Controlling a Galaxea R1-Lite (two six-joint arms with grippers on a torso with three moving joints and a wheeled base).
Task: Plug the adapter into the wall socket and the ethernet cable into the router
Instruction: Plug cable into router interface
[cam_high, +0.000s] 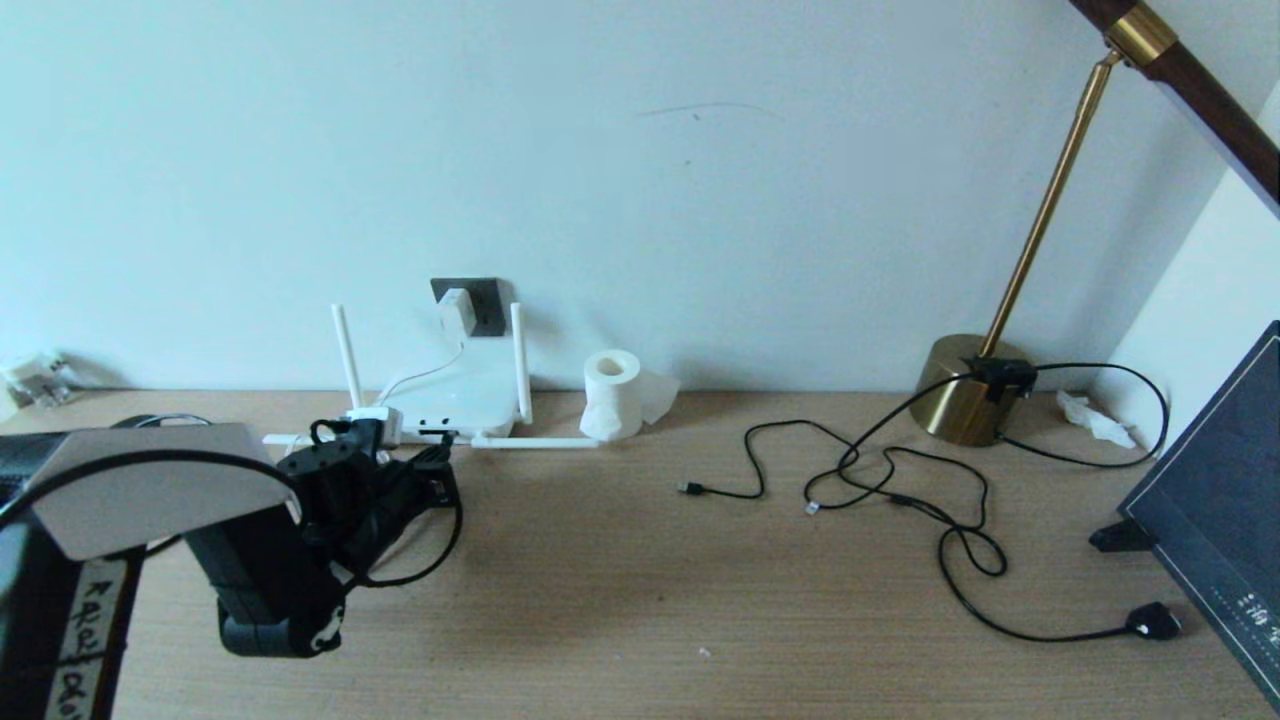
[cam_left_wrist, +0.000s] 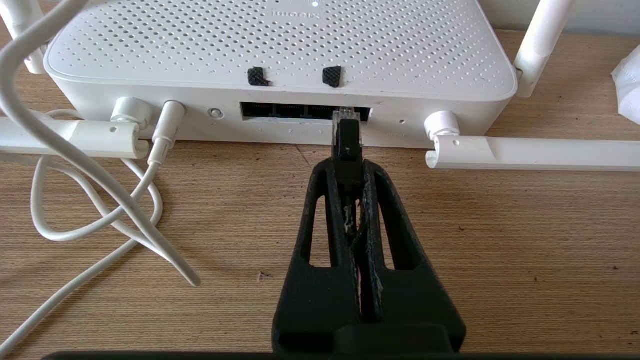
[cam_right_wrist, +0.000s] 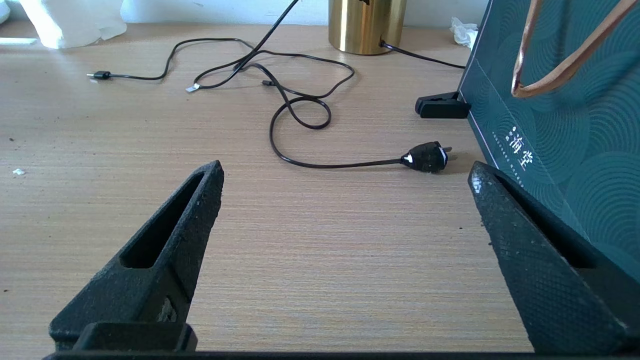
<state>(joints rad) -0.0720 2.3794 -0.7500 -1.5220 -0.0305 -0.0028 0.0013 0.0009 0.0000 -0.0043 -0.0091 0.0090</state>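
Along the back wall I see the router (cam_high: 455, 400) pushed close to the edge of the wooden table (cam_high: 640, 600), with two antennas upright and two folded flat along its front. Right of it I have a wide bare stretch of tabletop until the loose black cords (cam_high: 900, 500) and the brass lamp base (cam_high: 965, 390); a dark green box (cam_high: 1215, 500) closes off the far right side. A toilet-paper roll (cam_high: 612, 393) stands just beside the router's right antenna.

On the wall above the router, the adapter (cam_high: 455, 312) sits in the wall socket (cam_high: 470, 306), its thin white cord (cam_left_wrist: 100, 200) dropping to the router's front and looping on the table.

My left gripper (cam_left_wrist: 348, 165) is low at the router's front, fingers clenched on the black plug of the ethernet cable (cam_left_wrist: 347, 140). From the left wrist camera, the plug's clear tip is at the mouth of the rightmost port in the dark port row (cam_left_wrist: 305, 111); I cannot tell how deep it sits. The cable itself loops back beside the arm.

My right gripper (cam_right_wrist: 345, 185) hangs parked over bare table near the lamp's bulky plug (cam_right_wrist: 425, 156), fingers spread wide, holding nothing.
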